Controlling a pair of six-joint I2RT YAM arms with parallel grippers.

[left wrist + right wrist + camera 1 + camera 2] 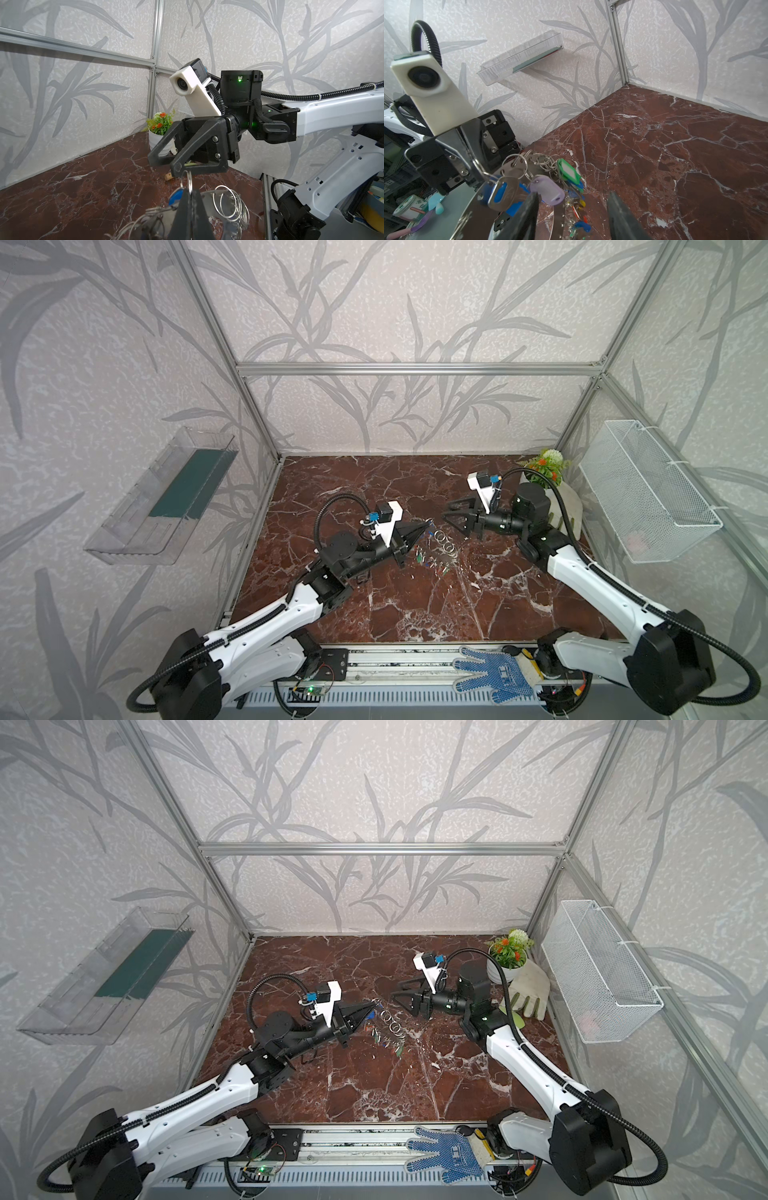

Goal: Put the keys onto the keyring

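The flat grey metal keyring disc (475, 204) hangs in the air from the left tool, well above mid-counter. Wire split rings crowd its rim. Several keys already hang there: a silver key with a blue head (502, 193), an oblong green tag with a white window (568, 171) and a lilac tag (548, 190). More coloured tags trail toward the near side.

The left tool (427, 526) is pinched together on one thin split ring (189, 182) at the disc's left edge. The right tool (446, 509) hovers just right of the cluster with its fingers apart and nothing between them. All of it is above the red-brown marble counter (415, 614).

The likely risk is the pinch. The ring is thin, round wire carrying the loaded disc, so it could twist or slip out. The right tool could also snag neighbouring rings as it closes in, because they sit so tightly packed.
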